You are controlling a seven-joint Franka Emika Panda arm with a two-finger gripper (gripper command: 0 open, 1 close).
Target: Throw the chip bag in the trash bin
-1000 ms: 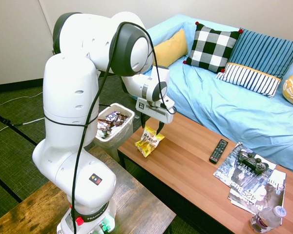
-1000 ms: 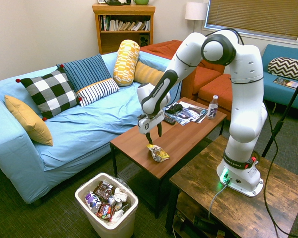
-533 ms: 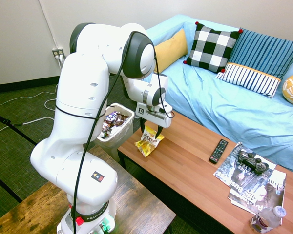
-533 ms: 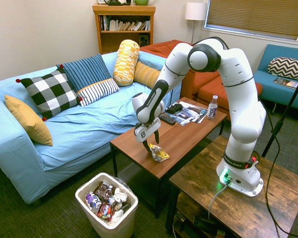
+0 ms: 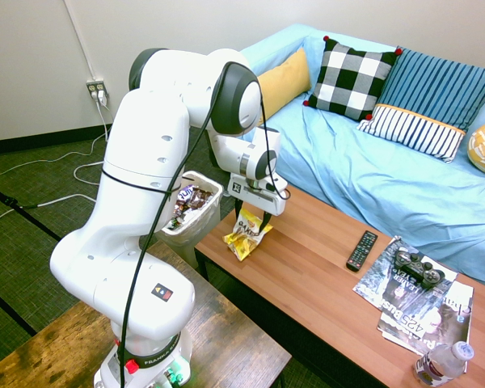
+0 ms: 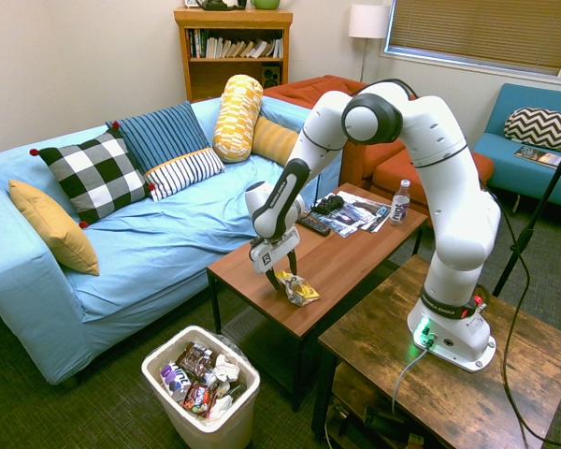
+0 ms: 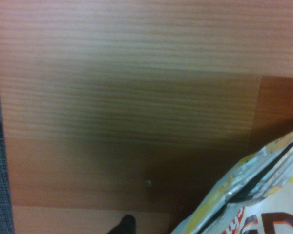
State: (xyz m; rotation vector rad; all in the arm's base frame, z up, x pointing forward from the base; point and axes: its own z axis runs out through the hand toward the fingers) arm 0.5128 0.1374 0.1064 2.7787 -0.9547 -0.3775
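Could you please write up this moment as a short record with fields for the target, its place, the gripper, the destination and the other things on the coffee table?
target: yellow chip bag
target place: on the coffee table, near the end by the trash bin
gripper: open, fingers down at the bag, which lies on the table
destination: white trash bin on the floor, holding wrappers
also on table: remote control, game controller, magazines, plastic bottle

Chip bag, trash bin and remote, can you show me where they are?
Chip bag (image 5: 244, 240): first exterior view, its yellow front.
Trash bin (image 6: 244, 412): second exterior view, outer wall.
Remote (image 5: 361, 251): first exterior view, its buttons.
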